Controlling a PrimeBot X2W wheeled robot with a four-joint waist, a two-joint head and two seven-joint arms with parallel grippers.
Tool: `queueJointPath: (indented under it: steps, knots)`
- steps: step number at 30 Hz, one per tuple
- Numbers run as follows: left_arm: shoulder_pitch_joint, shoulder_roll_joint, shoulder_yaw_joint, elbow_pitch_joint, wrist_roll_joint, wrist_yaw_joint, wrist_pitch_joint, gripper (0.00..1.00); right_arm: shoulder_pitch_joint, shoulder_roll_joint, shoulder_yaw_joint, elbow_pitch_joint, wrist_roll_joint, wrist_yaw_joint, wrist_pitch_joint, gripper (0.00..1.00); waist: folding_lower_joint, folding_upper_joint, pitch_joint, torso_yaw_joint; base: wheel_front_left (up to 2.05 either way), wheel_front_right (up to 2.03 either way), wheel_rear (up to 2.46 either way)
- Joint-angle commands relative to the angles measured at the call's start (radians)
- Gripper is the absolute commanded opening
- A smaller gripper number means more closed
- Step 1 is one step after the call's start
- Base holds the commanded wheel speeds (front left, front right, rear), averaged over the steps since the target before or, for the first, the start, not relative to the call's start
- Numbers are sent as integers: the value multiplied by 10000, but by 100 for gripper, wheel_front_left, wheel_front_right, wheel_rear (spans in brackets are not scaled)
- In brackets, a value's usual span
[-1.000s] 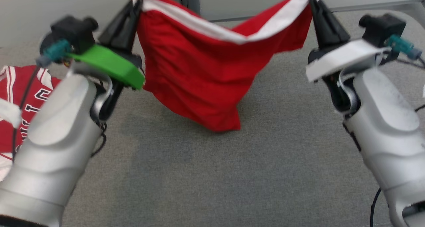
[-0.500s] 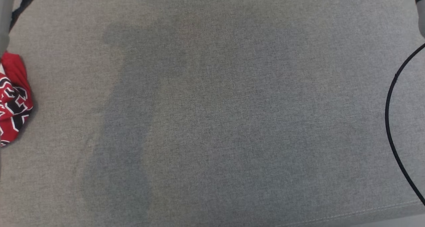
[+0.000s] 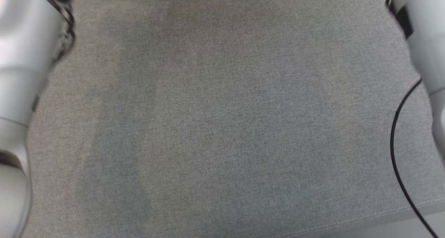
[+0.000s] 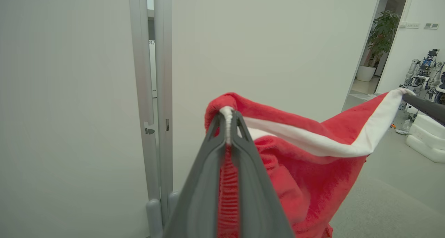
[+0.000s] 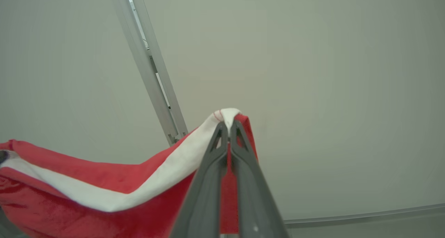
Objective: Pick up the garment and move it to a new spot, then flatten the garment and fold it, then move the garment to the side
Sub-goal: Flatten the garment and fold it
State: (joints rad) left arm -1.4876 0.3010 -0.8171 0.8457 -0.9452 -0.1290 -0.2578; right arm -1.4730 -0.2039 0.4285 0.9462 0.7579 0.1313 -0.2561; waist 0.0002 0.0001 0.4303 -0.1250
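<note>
The red garment [image 4: 313, 168] is held up in the air by two points on its white-banded upper edge. One end of the band is pinched between the closed fingers of the left gripper [image 4: 228, 114], and the other end is clamped the same way in the right gripper [image 5: 228, 125]. The white band sags in a shallow curve between them. Soft red cloth hangs below it in loose folds.
</note>
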Motion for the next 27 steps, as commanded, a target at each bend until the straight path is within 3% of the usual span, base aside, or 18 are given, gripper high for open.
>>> queueJointPath:
  steps: [1, 7, 16, 27]
  knots:
    - [586, -2, -89, -100, -64, -23, -69, 0, 613, -134, 107, -180, 279, -11, -62, 0, -2, -1, -182, 47, 0, 0, 0]
    - [3286, 37, 1047, -1144, 655, 13, -75, 0, 3309, -747, 395, -1327, 1057, -9, -91, 0, -2, -1, -854, 150, 0, 0, 0]
    - [7903, -670, 2740, -3363, 2195, 370, -78, 0, 7768, -1759, 196, -3599, 1714, -12, -94, 0, -2, -1, -1852, 464, 0, 0, 0]
    - [12501, -1542, 3169, -4880, 3502, 258, -81, 0, 12126, -2071, -627, -5559, 1596, -11, -29, 0, -2, -1, -2903, 518, 0, 0, 0]
